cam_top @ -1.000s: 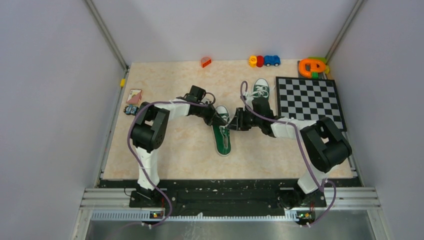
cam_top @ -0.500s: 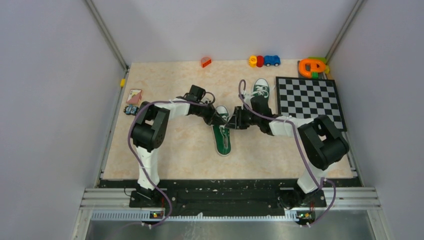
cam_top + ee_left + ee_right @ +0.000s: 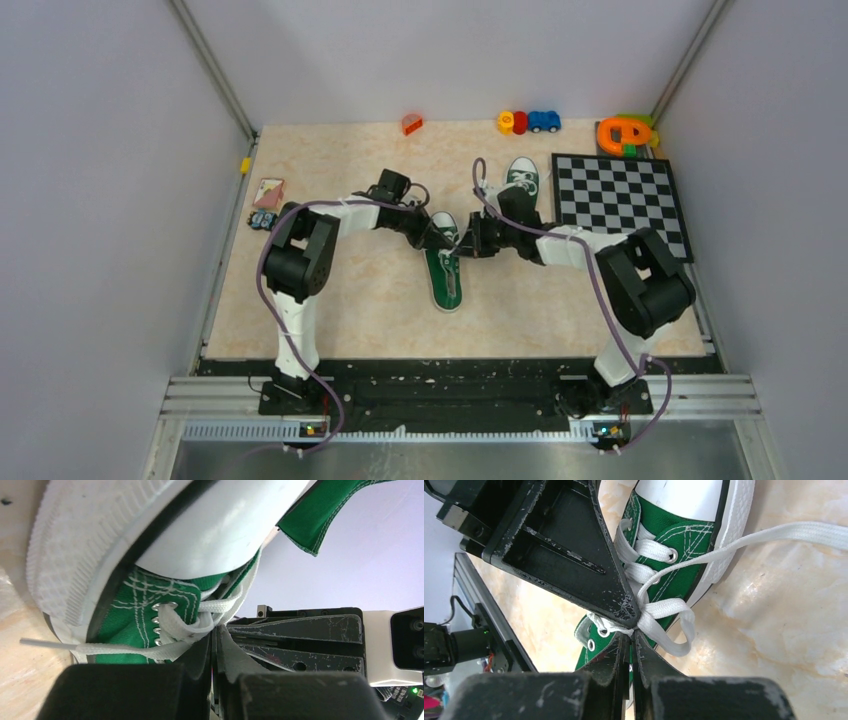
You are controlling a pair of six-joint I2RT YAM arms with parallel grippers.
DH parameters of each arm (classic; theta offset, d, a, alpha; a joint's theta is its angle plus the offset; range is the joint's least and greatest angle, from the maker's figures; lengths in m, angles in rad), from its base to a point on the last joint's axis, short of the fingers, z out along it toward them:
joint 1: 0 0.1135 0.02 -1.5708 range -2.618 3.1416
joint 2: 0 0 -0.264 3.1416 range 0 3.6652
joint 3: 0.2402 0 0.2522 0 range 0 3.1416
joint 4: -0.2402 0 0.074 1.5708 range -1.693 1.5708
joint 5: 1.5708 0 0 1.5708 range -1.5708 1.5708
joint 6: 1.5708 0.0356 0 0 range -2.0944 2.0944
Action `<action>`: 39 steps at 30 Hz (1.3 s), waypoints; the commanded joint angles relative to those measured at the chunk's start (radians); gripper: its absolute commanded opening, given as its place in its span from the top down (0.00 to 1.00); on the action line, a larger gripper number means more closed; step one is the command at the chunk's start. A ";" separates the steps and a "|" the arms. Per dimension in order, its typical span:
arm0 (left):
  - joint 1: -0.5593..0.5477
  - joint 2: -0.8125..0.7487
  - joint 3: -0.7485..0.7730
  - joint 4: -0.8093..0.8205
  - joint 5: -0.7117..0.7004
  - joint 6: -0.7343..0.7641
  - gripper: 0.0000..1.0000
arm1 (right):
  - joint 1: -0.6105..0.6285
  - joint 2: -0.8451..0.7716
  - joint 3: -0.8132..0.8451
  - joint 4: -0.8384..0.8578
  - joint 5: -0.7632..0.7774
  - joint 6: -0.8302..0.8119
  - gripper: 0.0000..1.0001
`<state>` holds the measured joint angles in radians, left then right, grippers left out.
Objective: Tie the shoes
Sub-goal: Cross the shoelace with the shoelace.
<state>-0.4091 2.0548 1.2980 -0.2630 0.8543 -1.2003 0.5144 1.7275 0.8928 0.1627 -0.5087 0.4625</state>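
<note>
The shoe (image 3: 445, 270) we are tying lies mid-frame in the top view on the table (image 3: 330, 310), and the right tool (image 3: 631, 636), open a second ago, has just clamped shut on a loop of its white lace (image 3: 666, 608). The left tool (image 3: 216, 636) stays closed on the lace opposite, so we judge both sides are held for tightening; the other shoe (image 3: 521, 178) waits upper right
</note>
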 commanded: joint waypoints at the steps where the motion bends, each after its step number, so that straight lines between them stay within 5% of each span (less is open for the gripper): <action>1: 0.000 -0.003 0.050 -0.048 0.009 0.045 0.96 | 0.009 -0.055 0.067 -0.110 0.067 -0.094 1.00; 23: 0.071 -0.092 0.212 -0.199 -0.060 0.364 0.84 | 0.013 -0.067 0.225 -0.355 0.070 -0.313 1.00; 30: 0.072 -0.073 0.224 0.007 0.027 0.417 0.73 | 0.030 -0.062 0.244 -0.360 0.064 -0.326 1.00; 39: 0.041 0.004 0.339 -0.106 0.033 0.479 0.60 | 0.043 -0.057 0.253 -0.371 0.067 -0.335 1.00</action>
<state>-0.3439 2.0281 1.5517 -0.3248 0.8742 -0.7952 0.5400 1.7054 1.0939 -0.2173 -0.4492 0.1513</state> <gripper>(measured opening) 0.399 0.014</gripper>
